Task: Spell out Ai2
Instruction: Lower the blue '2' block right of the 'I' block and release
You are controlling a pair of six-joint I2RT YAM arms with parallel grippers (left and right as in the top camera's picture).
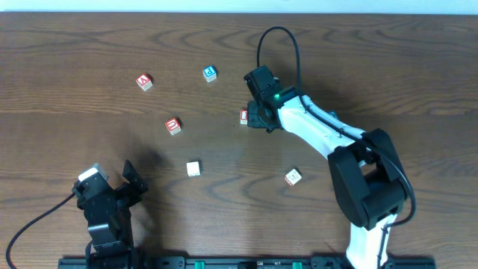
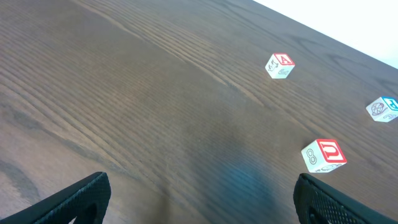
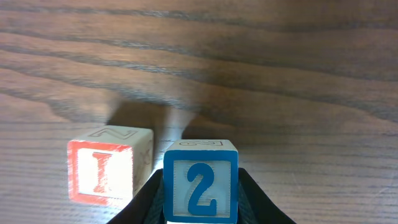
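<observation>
My right gripper point(image 3: 200, 205) is shut on the blue "2" block point(image 3: 200, 182), right beside the red "I" block point(image 3: 109, 172) on the table. In the overhead view the right gripper point(image 1: 256, 118) covers the "2" block, and only the red "I" block's edge point(image 1: 243, 116) shows at its left. The red "A" block point(image 1: 144, 81) lies at the far left and shows in the left wrist view point(image 2: 279, 65). My left gripper point(image 2: 202, 202) is open and empty over bare table near the front left point(image 1: 119, 196).
A red "U" block point(image 1: 173, 125) point(image 2: 324, 155), a blue-lettered block point(image 1: 210, 73) point(image 2: 382, 108), a plain white block point(image 1: 193, 169) and another white block point(image 1: 293, 177) lie scattered on the wooden table.
</observation>
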